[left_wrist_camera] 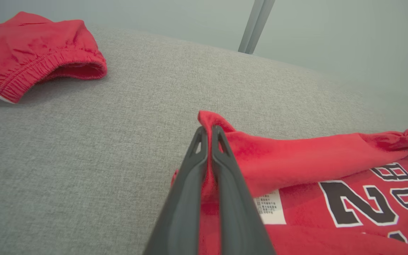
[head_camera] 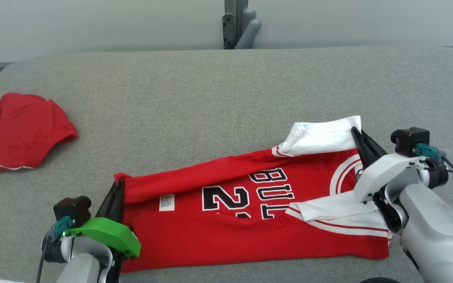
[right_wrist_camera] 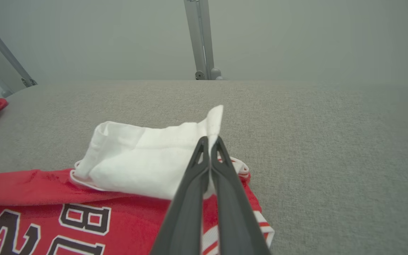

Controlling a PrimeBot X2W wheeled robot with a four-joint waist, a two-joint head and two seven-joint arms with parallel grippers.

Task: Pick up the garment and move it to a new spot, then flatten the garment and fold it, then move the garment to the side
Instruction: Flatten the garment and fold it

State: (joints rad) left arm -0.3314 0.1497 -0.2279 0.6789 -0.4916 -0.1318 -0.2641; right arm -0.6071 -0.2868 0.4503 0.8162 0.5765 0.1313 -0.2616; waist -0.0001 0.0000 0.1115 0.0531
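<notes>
The garment (head_camera: 226, 236) is a red jersey with black lettering and white sleeves, spread lengthwise across the near part of the grey padded table (head_camera: 210, 98). My left gripper (head_camera: 118, 182) is shut on the jersey's far left hem corner, and red cloth (left_wrist_camera: 296, 159) shows pinched between the fingers of that gripper (left_wrist_camera: 208, 129) in the left wrist view. My right gripper (head_camera: 355, 131) is shut on the far edge of the upper white sleeve (head_camera: 321, 137). In the right wrist view the sleeve (right_wrist_camera: 136, 159) bunches just left of the closed gripper tips (right_wrist_camera: 210, 140).
A second red garment with white stripes (head_camera: 18, 131) lies crumpled at the table's left edge, also seen as an elastic-hemmed red piece (left_wrist_camera: 37, 53). A grey metal post (head_camera: 238, 23) stands behind the table's far edge. Bare grey padding stretches beyond the jersey.
</notes>
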